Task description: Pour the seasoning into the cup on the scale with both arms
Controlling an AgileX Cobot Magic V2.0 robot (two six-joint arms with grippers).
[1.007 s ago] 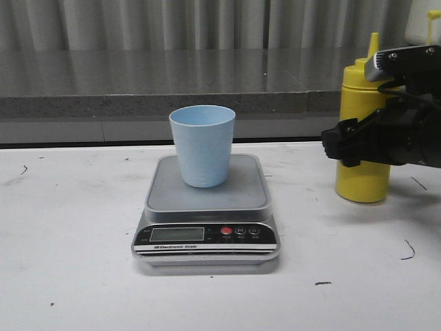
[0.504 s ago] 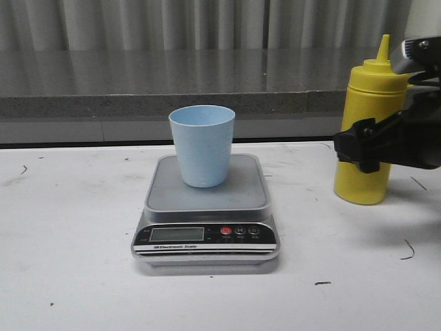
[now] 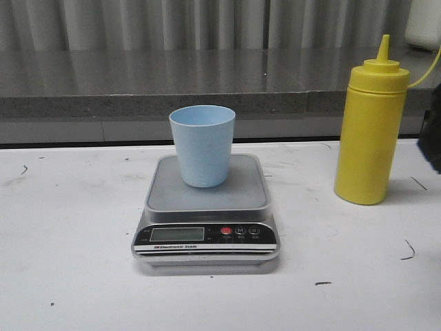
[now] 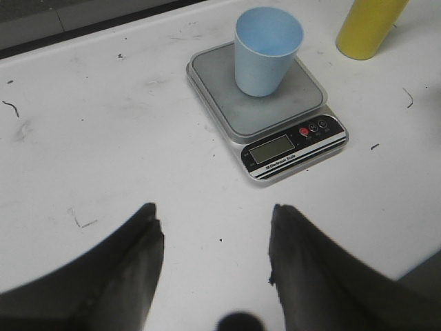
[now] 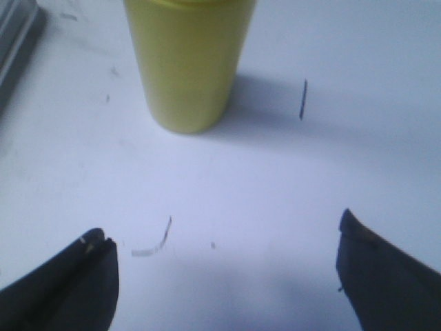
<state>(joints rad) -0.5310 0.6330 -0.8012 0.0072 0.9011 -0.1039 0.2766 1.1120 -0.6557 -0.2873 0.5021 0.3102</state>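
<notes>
The right end effector [image 5: 224,265], which was in front of the seasoning [image 3: 370,124] a second ago, has drawn away toward 3 o'clock; only a dark sliver remains at the front view's edge. The bottle now shows whole, uncovered, nozzle included.

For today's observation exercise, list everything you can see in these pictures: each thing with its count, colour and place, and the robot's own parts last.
Cup: one, pale blue, upright on the scale's platform.
Scale: one, grey platform with black front panel, middle of the table.
Bottle: one, yellow, pointed nozzle, upright on the table to the right of the scale, apart from it.
Table: one, white with small dark marks, under everything.
Ledge: one, grey speckled, behind the table.
Left gripper: one, black, open, above the bare table short of the scale, holding nothing.
Right gripper: one, black, open wide, short of the bottle and not touching it; only a dark sliver shows at the front view's right edge.
</notes>
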